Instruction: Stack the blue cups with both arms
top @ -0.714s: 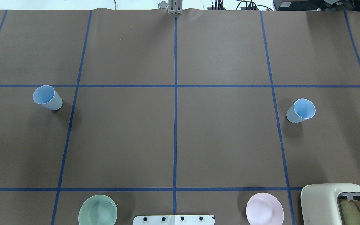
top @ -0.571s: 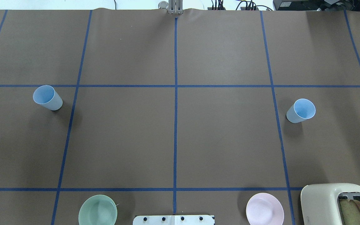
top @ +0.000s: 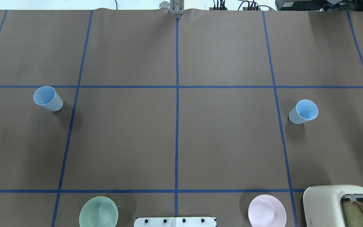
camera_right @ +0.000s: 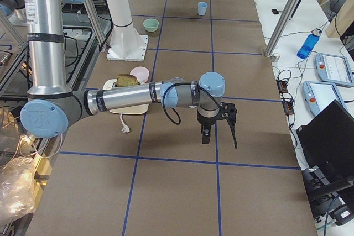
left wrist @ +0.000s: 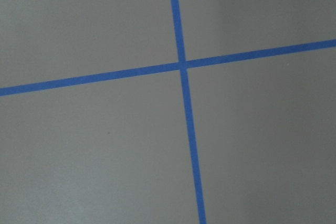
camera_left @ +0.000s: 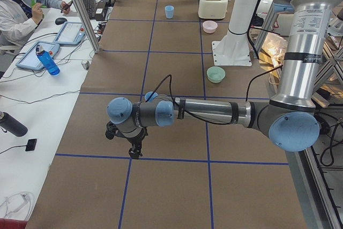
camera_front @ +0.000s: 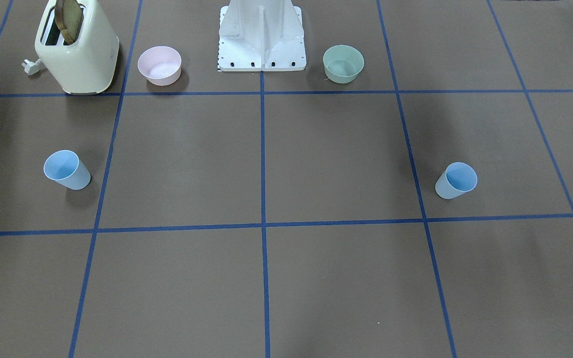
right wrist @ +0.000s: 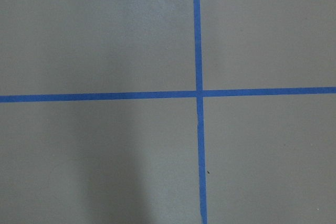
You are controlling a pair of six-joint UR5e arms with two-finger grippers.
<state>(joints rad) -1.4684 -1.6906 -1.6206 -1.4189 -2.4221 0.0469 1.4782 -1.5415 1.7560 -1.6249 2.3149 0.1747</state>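
Observation:
Two pale-blue cups stand upright and far apart on the brown table. One is on the left (top: pixel 47 98) and one on the right (top: pixel 303 111) in the overhead view; both also show in the front view (camera_front: pixel 456 180) (camera_front: pixel 66 170). Neither arm shows in the overhead or front views. My left gripper (camera_left: pixel 135 151) hangs above the table near the left cup (camera_left: pixel 150 96), which its arm partly hides. My right gripper (camera_right: pixel 219 138) hangs above the table in the right side view. Both are open. Both wrist views show only tape lines.
A cream toaster (top: pixel 339 205) with bread stands at the near right, a pink bowl (top: pixel 267 211) beside it. A mint-green bowl (top: pixel 98 212) sits at the near left. The white base (camera_front: pixel 261 35) stands between the bowls. An operator (camera_left: pixel 19 9) sits beyond the far edge.

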